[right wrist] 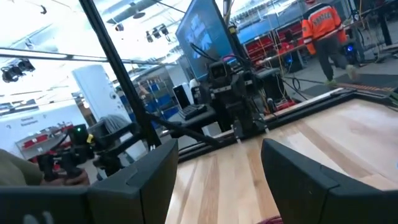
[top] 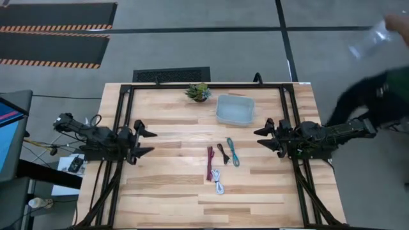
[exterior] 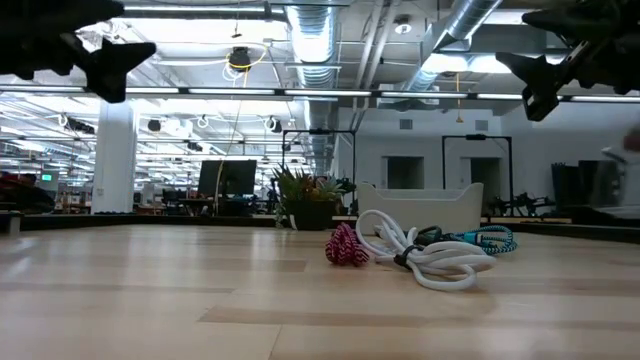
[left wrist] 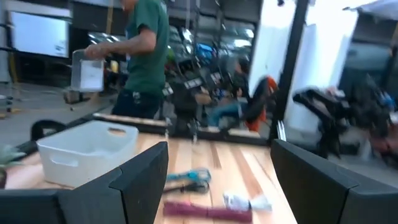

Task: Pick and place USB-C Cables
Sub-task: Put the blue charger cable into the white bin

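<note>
Four bundled cables lie side by side on the table's middle: a maroon-red one (top: pixel 209 163), a dark one (top: pixel 222 153), a teal one (top: pixel 232 152) and a white one (top: pixel 218 181), nearest the near edge. The low view shows the red (exterior: pixel 346 246), white (exterior: pixel 420 256) and teal (exterior: pixel 490 239) bundles; the dark one is mostly hidden there. In the left wrist view the red cable (left wrist: pixel 202 210), white (left wrist: pixel 245 202) and teal (left wrist: pixel 186 177) lie ahead. My left gripper (top: pixel 148 142) hovers open left of them, my right gripper (top: pixel 263 138) hovers open on their right, both above the table.
A pale rectangular bin (top: pixel 235 109) sits toward the far edge, right of a small potted plant (top: pixel 199 91). A person in a green top (left wrist: pixel 146 56) stands past the table's right side holding a clear container (top: pixel 370 39). Bare wood surrounds the cables.
</note>
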### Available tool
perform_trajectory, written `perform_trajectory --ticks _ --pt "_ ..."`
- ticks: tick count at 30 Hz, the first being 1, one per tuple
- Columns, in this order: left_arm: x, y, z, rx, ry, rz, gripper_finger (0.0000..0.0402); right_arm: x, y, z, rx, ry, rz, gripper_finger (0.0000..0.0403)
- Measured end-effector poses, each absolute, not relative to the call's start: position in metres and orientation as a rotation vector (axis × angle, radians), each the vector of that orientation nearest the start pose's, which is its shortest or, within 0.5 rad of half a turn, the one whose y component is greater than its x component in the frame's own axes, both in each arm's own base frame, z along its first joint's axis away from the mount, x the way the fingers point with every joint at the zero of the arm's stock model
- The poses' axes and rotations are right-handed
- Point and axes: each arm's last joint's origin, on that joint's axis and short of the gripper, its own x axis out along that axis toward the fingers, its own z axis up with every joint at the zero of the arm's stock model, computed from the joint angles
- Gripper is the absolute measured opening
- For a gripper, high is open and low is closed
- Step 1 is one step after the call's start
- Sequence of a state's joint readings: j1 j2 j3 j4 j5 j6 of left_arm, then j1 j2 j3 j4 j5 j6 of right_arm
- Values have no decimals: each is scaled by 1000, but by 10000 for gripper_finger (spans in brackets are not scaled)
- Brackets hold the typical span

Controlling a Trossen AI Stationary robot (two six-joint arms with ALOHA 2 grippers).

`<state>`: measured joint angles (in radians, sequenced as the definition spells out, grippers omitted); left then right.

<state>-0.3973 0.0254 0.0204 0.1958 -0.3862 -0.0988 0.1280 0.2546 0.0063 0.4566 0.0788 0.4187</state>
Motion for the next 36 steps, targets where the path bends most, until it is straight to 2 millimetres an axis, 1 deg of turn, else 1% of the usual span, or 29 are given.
perform_trajectory --ticks 4,7,12,23,26,30,33,36 --pt "90 -23 193 -143 -235 98 274 110 12 189 443 -204 94 254" --pt "89 -20 194 -128 -238 191 274 110 12 191 481 -220 104 254" --pt "89 -19 192 -176 -231 231 274 109 12 193 505 -250 105 254" --pt "89 -18 193 -160 -233 243 274 109 2 191 588 -310 -231 254" --pt "87 -16 198 -161 -276 310 274 109 -1 187 583 -297 -318 254" --pt "85 -14 201 -221 -308 367 274 109 -3 186 585 -290 -338 254" --pt "85 -14 201 -251 -311 357 274 109 -3 192 660 -299 -331 254" --pt "86 -15 199 -252 -298 328 274 109 -1 214 675 -345 -293 254"
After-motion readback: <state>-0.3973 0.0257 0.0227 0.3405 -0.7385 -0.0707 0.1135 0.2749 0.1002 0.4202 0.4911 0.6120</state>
